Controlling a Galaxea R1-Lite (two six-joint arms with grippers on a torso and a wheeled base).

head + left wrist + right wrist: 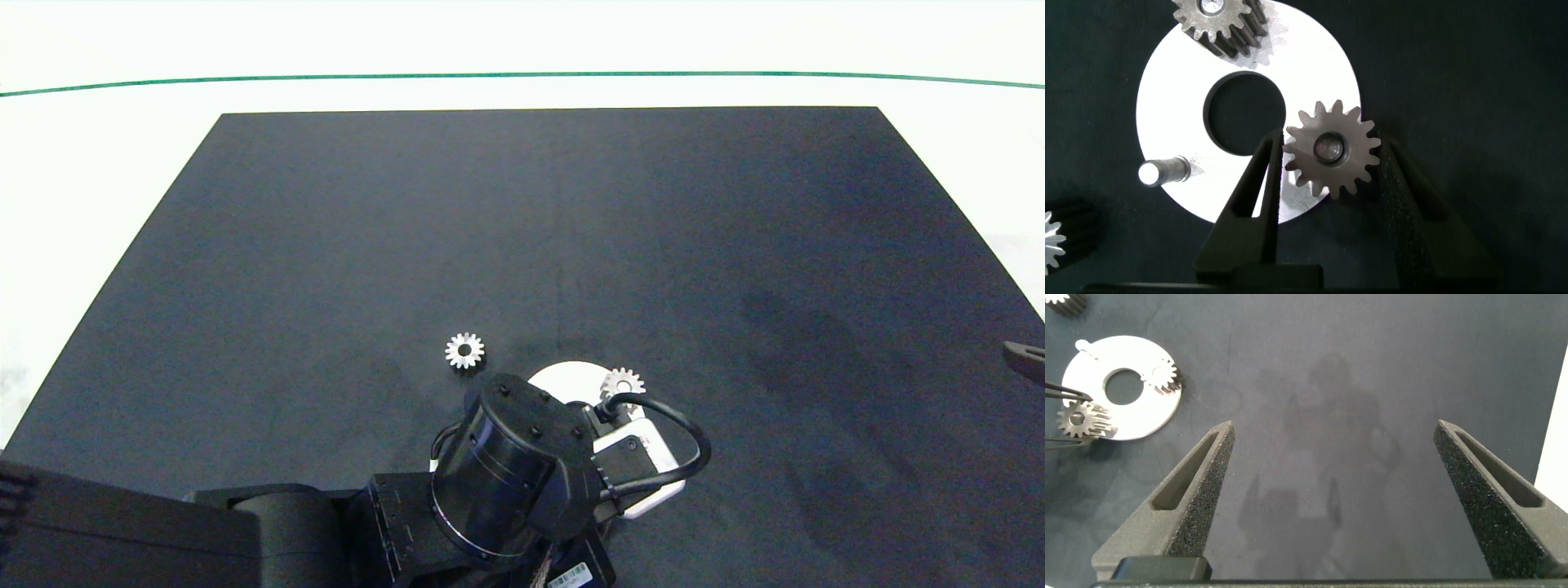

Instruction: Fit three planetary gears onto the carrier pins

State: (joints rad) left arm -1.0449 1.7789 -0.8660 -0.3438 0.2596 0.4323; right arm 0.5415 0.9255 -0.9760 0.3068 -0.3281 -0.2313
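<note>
The white disc lies on the black mat under my left arm. One planetary gear sits on a carrier pin at the disc's far rim. A second gear is held between the fingers of my left gripper, which is shut on it; the gear sits at the disc's edge with a pale pin end showing in its centre hole. One bare pin stands free. A third gear lies loose on the mat, left of the disc. My right gripper is open over bare mat, far to the right.
The black mat covers most of the white table, with a green line along the far side. Only the tip of the right gripper shows at the head view's right edge.
</note>
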